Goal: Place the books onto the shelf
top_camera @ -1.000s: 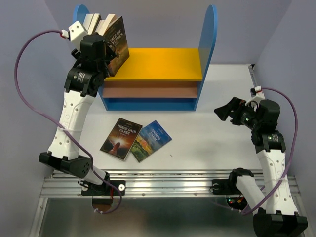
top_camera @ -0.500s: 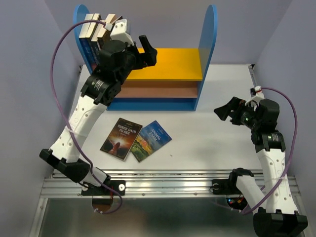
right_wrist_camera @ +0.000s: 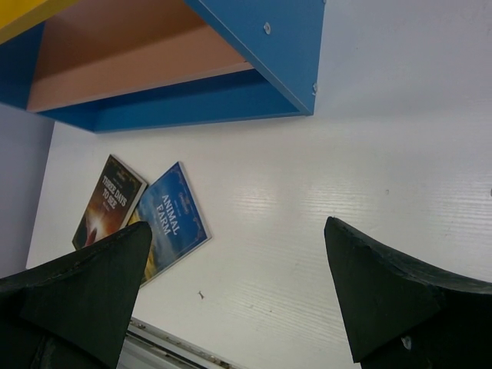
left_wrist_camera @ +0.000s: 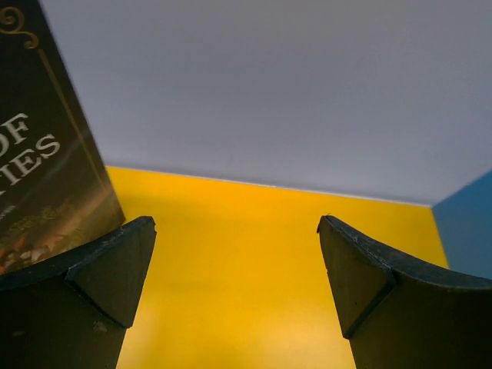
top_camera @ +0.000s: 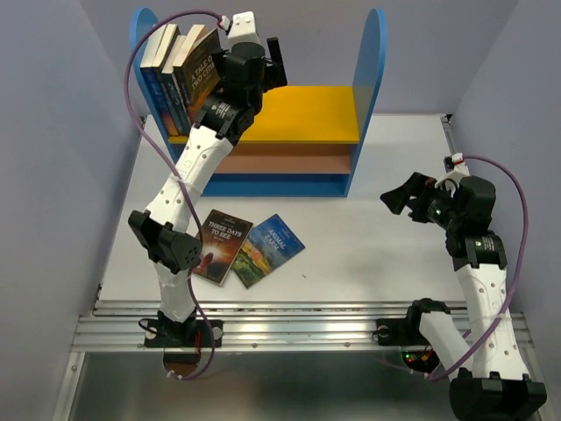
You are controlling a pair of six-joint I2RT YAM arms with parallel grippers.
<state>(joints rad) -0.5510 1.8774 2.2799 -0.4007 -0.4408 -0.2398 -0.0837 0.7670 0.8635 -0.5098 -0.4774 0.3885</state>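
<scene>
While my left jaws hang wide apart and empty above the yellow board of the shelf (top_camera: 298, 114), a few books (top_camera: 180, 74) lean against its left blue panel. My right jaws, also apart and empty, hover over the bench (top_camera: 377, 254), well apart from 2 flat books: Three Days to See (top_camera: 216, 246) and Animal Farm (top_camera: 267, 249).

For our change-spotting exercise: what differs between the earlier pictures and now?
The left gripper released the Tale of Two Cities book, now leaning on the shelved books, and swung right over the yellow board. Right gripper and both table books stayed put.
</scene>
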